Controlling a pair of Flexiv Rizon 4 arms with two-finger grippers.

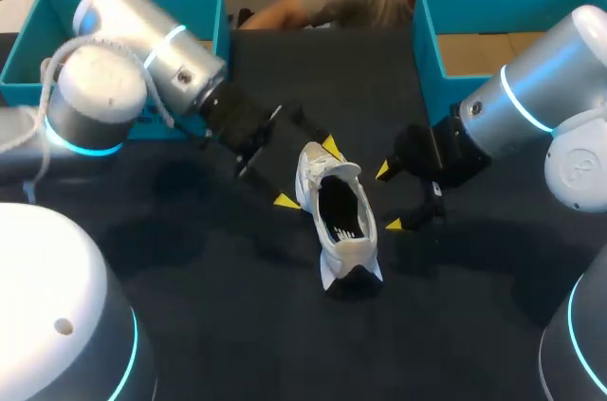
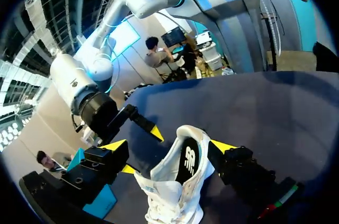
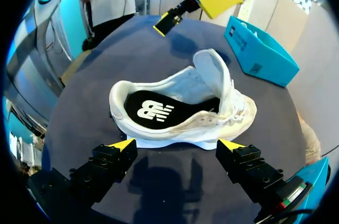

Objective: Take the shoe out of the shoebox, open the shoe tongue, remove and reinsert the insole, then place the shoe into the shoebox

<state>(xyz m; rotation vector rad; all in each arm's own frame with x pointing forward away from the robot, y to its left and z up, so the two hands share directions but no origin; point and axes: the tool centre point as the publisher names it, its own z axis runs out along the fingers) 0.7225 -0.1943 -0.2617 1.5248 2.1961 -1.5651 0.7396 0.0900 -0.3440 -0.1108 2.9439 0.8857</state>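
1. A teal shoebox stands at the far left of the tabletop, well apart from the shoe.
2. The left hand is spread wide around the shoe's toe end. In the head view a strip of dark tabletop shows between one yellow tip and the upper, so I judge it is not clamping.
3. The white shoe stands upright mid-tabletop, outside both boxes. Its tongue is pulled up and the black insole lies flat inside.
4. The right hand is also open. Its fingers sit just beside the shoe's flank, with the shoe ahead of them rather than between them.
5. A second teal shoebox sits at the far right.
6. Judgement: unboxing and tongue-opening are done and the work is at the insole step. I cannot tell whether the insole is awaiting removal or already back in.
7. If it is awaiting removal, one hand must steady the shoe while the other pinches the insole's heel edge. Otherwise the next move is a firm grip on the shoe to lift it into a box.
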